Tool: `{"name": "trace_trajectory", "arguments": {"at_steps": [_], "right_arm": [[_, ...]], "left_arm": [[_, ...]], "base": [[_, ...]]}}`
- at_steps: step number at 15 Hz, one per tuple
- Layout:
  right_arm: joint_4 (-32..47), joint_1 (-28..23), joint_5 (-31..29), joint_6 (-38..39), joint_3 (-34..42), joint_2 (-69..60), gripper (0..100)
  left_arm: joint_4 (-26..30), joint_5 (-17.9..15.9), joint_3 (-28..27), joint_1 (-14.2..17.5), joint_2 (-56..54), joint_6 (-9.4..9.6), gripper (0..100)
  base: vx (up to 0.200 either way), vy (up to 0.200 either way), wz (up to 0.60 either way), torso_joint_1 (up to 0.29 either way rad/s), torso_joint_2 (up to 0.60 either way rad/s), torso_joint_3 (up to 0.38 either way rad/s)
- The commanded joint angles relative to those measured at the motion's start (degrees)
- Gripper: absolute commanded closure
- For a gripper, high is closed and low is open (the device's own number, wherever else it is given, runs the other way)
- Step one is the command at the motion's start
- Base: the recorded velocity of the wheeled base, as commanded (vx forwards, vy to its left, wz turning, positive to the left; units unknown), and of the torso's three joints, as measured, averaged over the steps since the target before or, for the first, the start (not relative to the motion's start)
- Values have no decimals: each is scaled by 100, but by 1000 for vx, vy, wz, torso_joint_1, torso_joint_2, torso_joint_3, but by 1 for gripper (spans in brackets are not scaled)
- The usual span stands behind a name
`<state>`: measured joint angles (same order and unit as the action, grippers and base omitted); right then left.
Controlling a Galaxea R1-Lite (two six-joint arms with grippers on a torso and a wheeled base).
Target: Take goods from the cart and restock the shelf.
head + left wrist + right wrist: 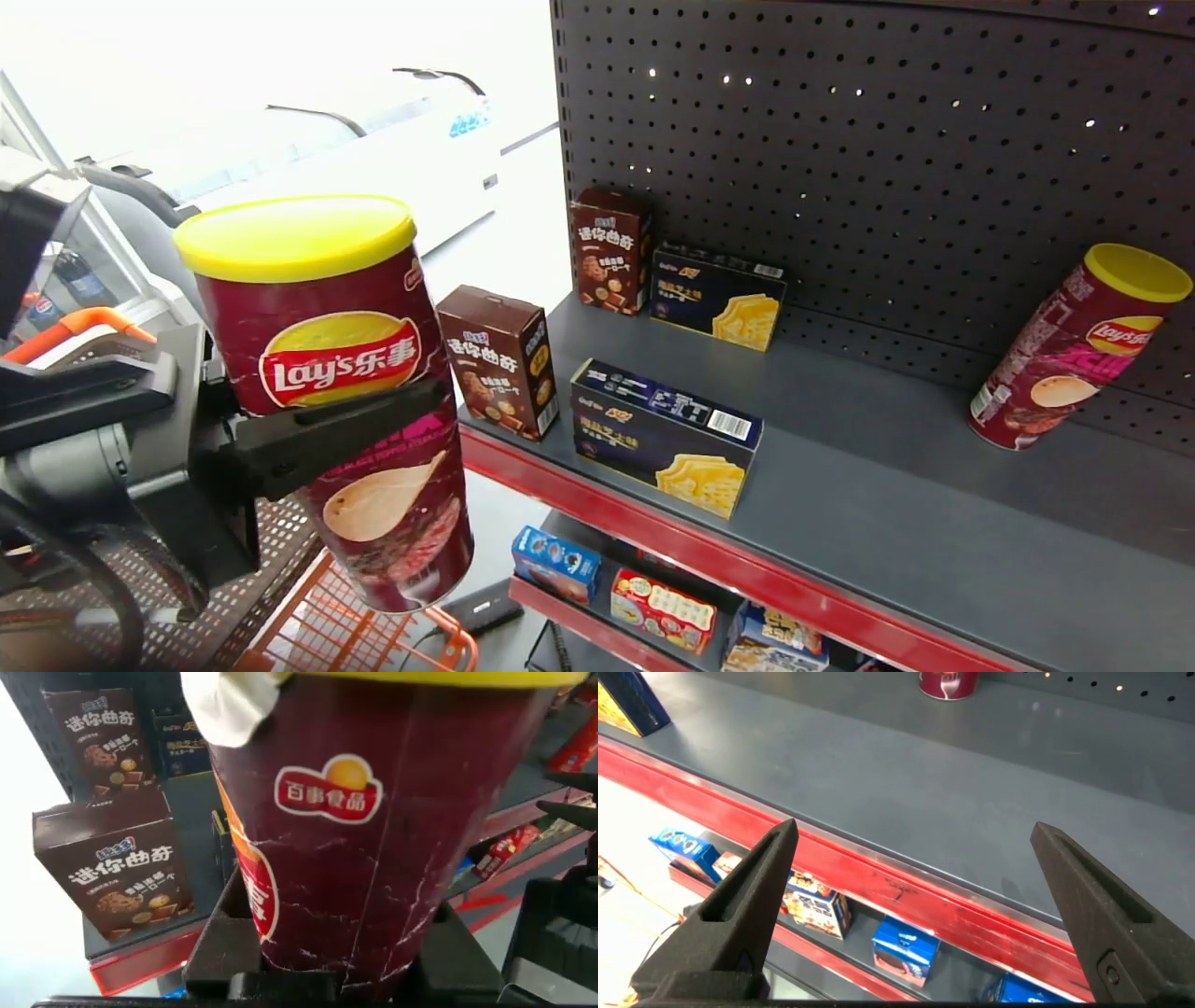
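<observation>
1. Left hand (341,425) is clamped round the middle of the chip can (327,373), which hangs just off the shelf's (887,504) left end, above the orange cart (317,625).
2. Right hand (915,915) is spread wide and empty, over the shelf's front lip.
3. Risk imo: swinging in could clip the brown cookie box (499,373) at the edge.
4. Can's a tall glossy tube with a yellow plastic lid, so it's slick and tippy if set down crooked.

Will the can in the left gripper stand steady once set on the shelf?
Probably tippy: the can is tall and narrow. Tipped, it would likely roll, being round. Its glossy wall may slip in the left gripper.
</observation>
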<state>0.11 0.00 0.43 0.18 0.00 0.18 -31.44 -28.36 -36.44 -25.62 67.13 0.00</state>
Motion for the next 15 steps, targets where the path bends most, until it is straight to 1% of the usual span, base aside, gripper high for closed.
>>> {"name": "trace_trajectory", "arguments": {"at_steps": [1, 3, 4, 5, 6, 7, 8, 10, 11, 14, 15], "right_arm": [[-2, 0, 1, -1, 0, 8, 0], [7, 0, 1, -1, 0, 8, 0], [7, 0, 19, -9, 0, 8, 0], [7, 0, 19, -1, 0, 8, 0], [7, 0, 19, -9, 0, 8, 0], [7, 0, 19, -9, 0, 8, 0], [7, 0, 19, -1, 0, 8, 0], [7, 0, 28, -36, 0, 8, 0], [7, 0, 28, -45, 0, 8, 0], [7, 0, 28, -45, 0, 8, 0], [7, 0, 28, -36, 0, 8, 0]], "left_arm": [[-11, -3, 40, -136, -25, 0, 100], [-20, -3, 31, -347, -7, -18, 100], [-46, -12, -4, -707, 1, -97, 100], [-170, -12, -12, -830, -7, -229, 100], [-275, -12, -12, -883, -7, -316, 100], [-380, -21, -4, -936, 1, -457, 100], [-433, -38, -12, -988, 54, -510, 100], [-433, -47, 5, -997, 72, -510, 100], [-433, -47, 14, -1085, 116, -510, 100], [-442, -47, -21, -1120, 186, -501, 100], [-565, -56, -12, -1252, 195, -510, 100]], "base": [[0, 0, 0, 0, 0, 0], [0, 0, 0, 0, 0, 0], [0, 0, 0, 0, 0, 0], [0, 0, 0, 0, 0, 0], [0, 0, 0, 0, 0, 0], [0, 0, 0, 0, 0, 0], [0, 0, 0, 0, 0, 0], [0, 0, 0, 0, 0, 0], [0, 0, 0, 0, 0, 0], [0, 0, -600, 2, 4, 7], [0, 0, -600, -2, -2, 7]]}}
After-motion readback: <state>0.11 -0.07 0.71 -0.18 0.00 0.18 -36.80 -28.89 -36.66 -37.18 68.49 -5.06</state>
